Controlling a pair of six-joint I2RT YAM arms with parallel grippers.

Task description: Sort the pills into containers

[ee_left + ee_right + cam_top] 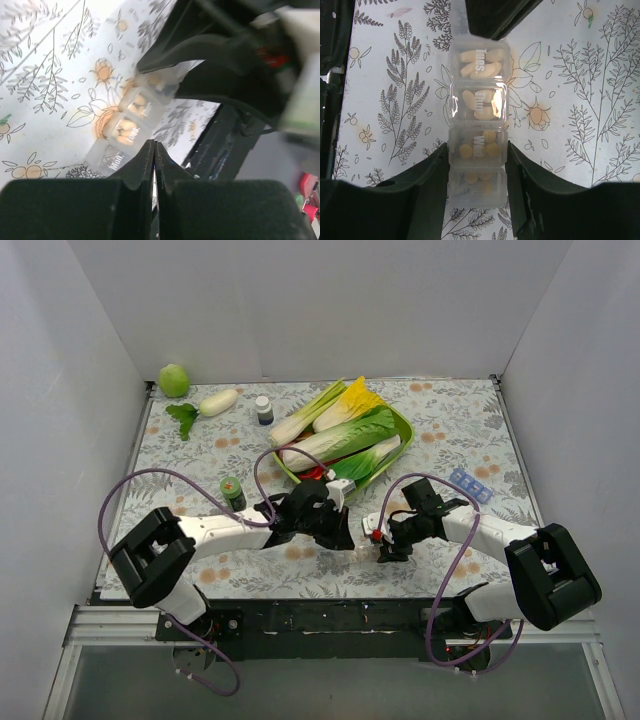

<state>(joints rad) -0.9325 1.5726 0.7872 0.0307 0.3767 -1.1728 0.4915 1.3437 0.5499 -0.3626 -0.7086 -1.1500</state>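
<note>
The clear pill-organizer strip [477, 107] lies on the floral tablecloth, its lidded compartments holding yellowish pills [480, 62]. In the right wrist view my right gripper [477, 150] is shut on the strip, one finger on each side of the "Wed" compartment. My left gripper [154, 145] is shut, its tips together above the strip [127, 127] near the "Mon" compartment. It shows as a dark shape over the strip's far end in the right wrist view [495, 20]. From the top, both grippers, the left [343, 532] and the right [382, 543], meet at the strip [365, 535] near the table's front edge.
A green tray [403, 426] of leafy vegetables stands behind the grippers. A small dark bottle with a green cap [233, 492] is to the left, and a blue compartment strip [470, 485] to the right. A white bottle [264, 410], a white radish [218, 402] and a round green vegetable [174, 380] are at the back left.
</note>
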